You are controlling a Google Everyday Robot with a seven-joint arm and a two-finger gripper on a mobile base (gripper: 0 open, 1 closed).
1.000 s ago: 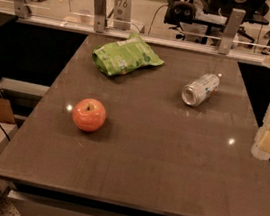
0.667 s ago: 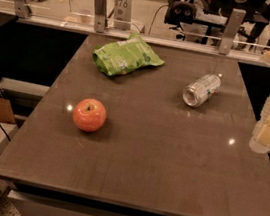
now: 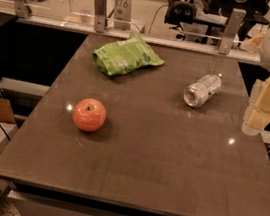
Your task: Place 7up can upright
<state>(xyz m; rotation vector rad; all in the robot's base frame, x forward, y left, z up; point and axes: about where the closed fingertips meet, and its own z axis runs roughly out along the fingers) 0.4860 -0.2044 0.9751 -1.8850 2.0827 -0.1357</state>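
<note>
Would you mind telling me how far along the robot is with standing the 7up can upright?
Nothing looks done yet: the can lies on its side at the back right of the table. Nothing is in hand: the gripper hangs at the table's right edge, apart from the can. Left to do: reach it, grasp it and stand it up.

The dark grey-brown table (image 3: 155,174) carries three things, all well apart: a red apple (image 3: 89,115) at front left, a green crinkled snack bag (image 3: 125,55) at back left, and the 7up can (image 3: 202,90) at back right, lying on its side with one shiny end facing forward. The gripper (image 3: 259,114) hangs by the table's right edge.
</note>
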